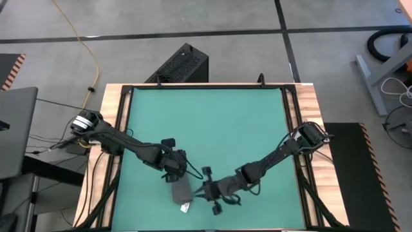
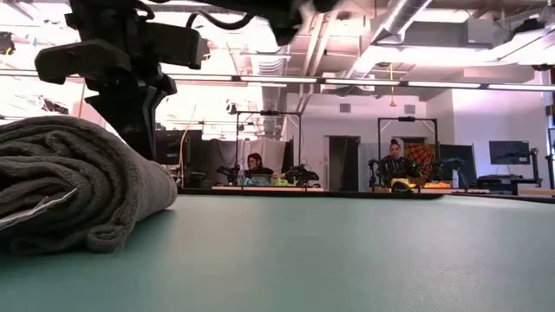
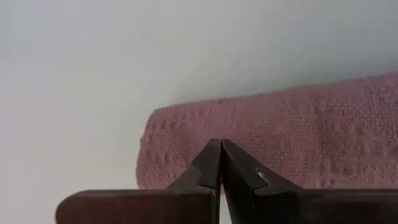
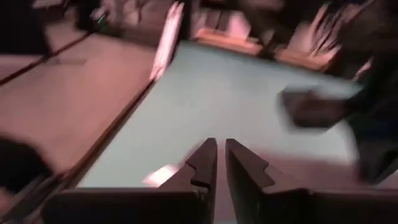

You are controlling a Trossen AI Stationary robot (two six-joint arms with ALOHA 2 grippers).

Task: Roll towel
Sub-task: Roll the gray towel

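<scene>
I see the towel rolled up near the green mat's six o'clock edge. My left gripper sits fingers together at its twelve o'clock end; my right gripper, fingers nearly together and empty, sits at its three o'clock side

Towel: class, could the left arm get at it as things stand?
Probably yes. The left end effector, shut, hangs right at the rolled towel with nothing between them; the right end effector sits beside the towel, not across the path.

Mat far half free (towel near).
</scene>
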